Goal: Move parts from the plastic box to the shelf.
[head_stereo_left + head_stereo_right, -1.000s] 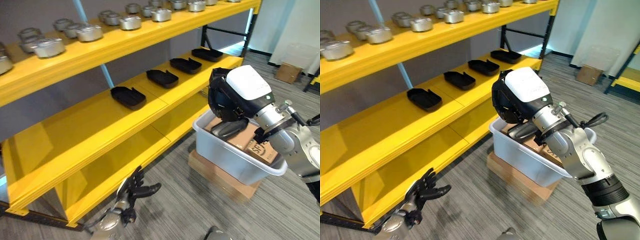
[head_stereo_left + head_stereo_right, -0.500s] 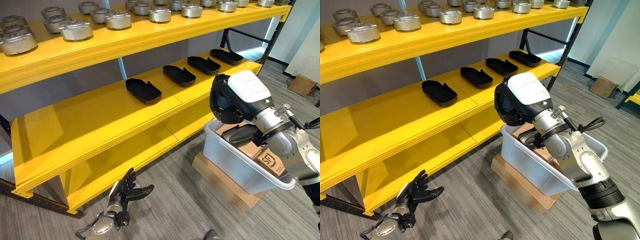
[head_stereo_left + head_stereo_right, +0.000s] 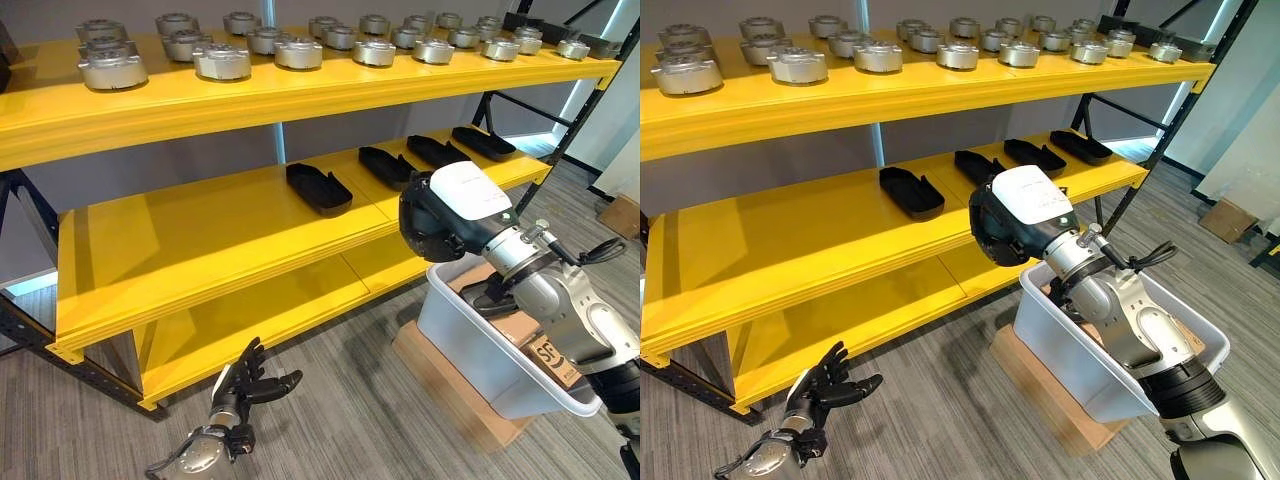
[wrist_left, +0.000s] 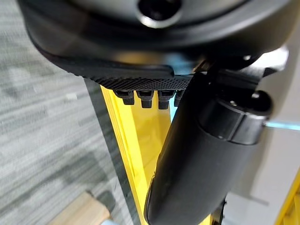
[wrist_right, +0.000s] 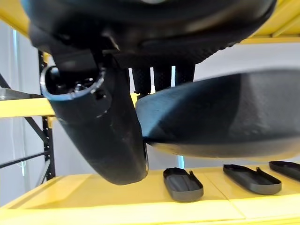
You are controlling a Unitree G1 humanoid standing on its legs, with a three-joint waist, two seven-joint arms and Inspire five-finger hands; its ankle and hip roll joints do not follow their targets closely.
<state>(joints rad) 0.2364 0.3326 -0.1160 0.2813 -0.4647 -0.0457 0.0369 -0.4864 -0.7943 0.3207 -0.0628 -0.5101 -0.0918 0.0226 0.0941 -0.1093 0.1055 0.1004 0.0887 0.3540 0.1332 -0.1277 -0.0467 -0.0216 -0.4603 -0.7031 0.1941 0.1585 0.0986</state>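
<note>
My right hand [image 3: 455,212], with its white cover, hovers just left of the white plastic box [image 3: 470,345], at the front edge of the yellow middle shelf [image 3: 220,225]. It is shut on a black tray-shaped part [image 5: 225,117], pinched between thumb [image 5: 103,136] and fingers. Several matching black parts lie in a row on the middle shelf, the nearest [image 3: 318,188] left of my hand. Another dark part [image 3: 498,296] rests in the box on cardboard. My left hand [image 3: 245,385] hangs low over the floor, open and holding nothing.
Several silver metal parts [image 3: 222,60] line the top shelf. The plastic box stands on a flat cardboard box [image 3: 445,385] on the grey floor. The left half of the middle shelf and the bottom shelf [image 3: 270,310] are bare. A black rack upright [image 3: 570,120] rises at the right.
The whole view has swung towards the shelf. My right hand has moved away from the box, carrying the black part leftwards to the middle shelf's edge. The left hand stays low.
</note>
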